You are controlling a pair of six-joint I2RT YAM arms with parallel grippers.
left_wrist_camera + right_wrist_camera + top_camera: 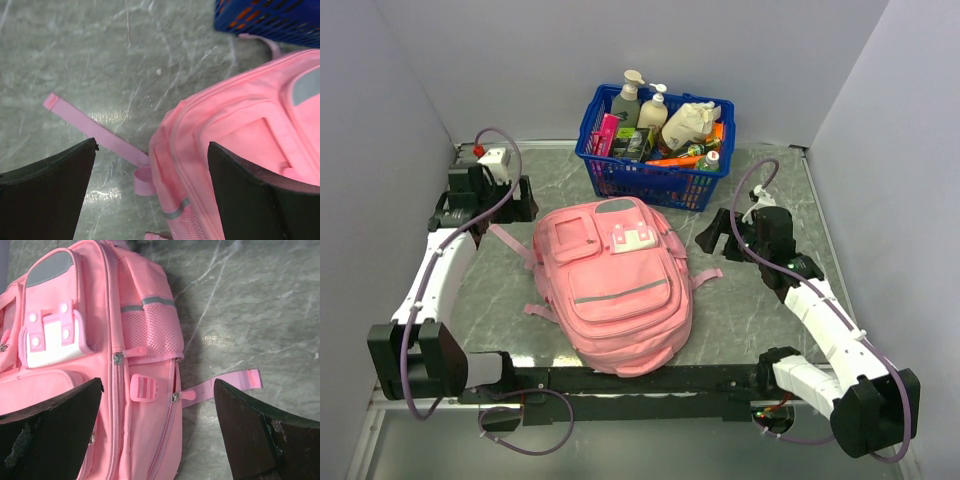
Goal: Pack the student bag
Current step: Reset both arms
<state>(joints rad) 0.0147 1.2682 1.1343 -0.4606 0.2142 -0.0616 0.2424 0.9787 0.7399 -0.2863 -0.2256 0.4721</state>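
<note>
Grey marbled table (750, 320) boxed in by plain grey walls; student bag (620, 290) lies flat, front up, mid-table between the arms, with a blue basket (655, 180) of bottles just behind its bottom end. Bag looks soft, floppy and probably light, likely to sag if lifted, so the best hold is judged to be a zip pull (134, 352) or loose strap (90, 127), not the slack body. Left gripper (510, 200) and right gripper (718, 235) flank the bag's bottom end, both with jaws spread wide and holding nothing.
</note>
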